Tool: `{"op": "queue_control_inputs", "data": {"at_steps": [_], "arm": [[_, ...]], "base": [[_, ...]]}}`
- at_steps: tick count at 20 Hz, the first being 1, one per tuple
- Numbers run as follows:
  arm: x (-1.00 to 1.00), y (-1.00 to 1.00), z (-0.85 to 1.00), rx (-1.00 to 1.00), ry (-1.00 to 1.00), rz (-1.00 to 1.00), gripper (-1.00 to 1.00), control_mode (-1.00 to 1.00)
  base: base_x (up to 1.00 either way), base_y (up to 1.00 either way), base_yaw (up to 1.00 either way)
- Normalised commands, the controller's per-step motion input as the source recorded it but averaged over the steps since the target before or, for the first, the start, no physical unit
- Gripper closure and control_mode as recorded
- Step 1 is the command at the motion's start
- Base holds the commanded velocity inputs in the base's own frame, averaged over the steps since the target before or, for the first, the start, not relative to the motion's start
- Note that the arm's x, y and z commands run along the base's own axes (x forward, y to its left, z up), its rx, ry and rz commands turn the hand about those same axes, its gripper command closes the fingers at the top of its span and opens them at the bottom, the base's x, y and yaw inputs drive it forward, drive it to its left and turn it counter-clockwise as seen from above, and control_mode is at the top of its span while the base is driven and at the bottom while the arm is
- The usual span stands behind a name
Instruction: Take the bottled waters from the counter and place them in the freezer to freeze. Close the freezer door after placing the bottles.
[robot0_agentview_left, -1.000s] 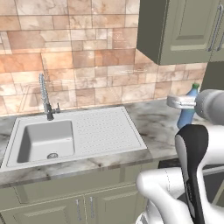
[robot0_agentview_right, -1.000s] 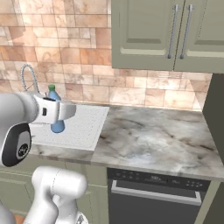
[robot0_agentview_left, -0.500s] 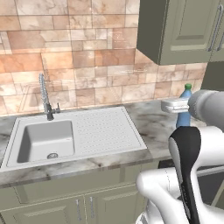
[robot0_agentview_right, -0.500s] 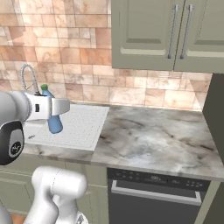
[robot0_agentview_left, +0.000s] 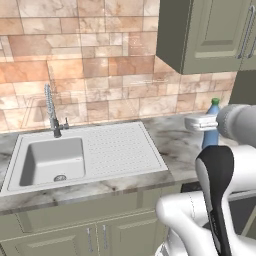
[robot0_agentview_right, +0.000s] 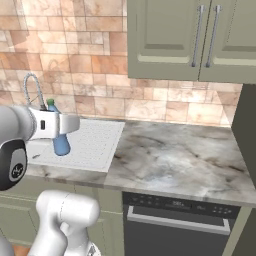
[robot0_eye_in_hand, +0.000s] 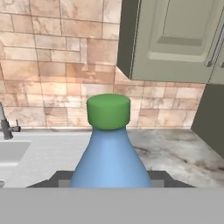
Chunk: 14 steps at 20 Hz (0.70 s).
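Observation:
A translucent blue bottled water (robot0_eye_in_hand: 109, 157) with a green cap stands upright in my gripper (robot0_eye_in_hand: 109, 180), which is shut on its body. In the left base view the bottle (robot0_agentview_left: 210, 131) hangs above the right part of the counter (robot0_agentview_left: 175, 145), with the gripper (robot0_agentview_left: 200, 123) clamped at its shoulder. From the right base view the bottle (robot0_agentview_right: 60, 143) is held by the gripper (robot0_agentview_right: 65, 125) over the white drainboard, above the counter (robot0_agentview_right: 175, 155). The freezer and its door are out of view.
The white sink (robot0_agentview_left: 50, 160) and faucet (robot0_agentview_left: 52, 117) lie left of the drainboard (robot0_agentview_left: 120, 147). Green wall cabinets (robot0_agentview_right: 195, 40) hang above the counter. A black-fronted dishwasher (robot0_agentview_right: 175, 212) sits below it. A dark tall panel (robot0_agentview_right: 246, 130) bounds the counter on the right.
The arm has carried the held blue bottle a little to the left; over the last half second it hardly moves. The grip stays shut.

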Motion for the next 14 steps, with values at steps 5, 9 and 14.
{"op": "queue_control_inputs", "data": {"at_steps": [5,9,14], "arm": [[-0.05,-0.01,-0.24,0.04,0.0,0.0,1.0,-1.0],[-0.01,0.0,-0.14,0.01,0.0,0.0,1.0,-1.0],[0.0,0.0,-0.06,0.01,0.0,0.0,1.0,-1.0]], "base": [[0.0,0.0,0.0],[0.0,0.0,0.0],[0.0,0.0,0.0]]}}
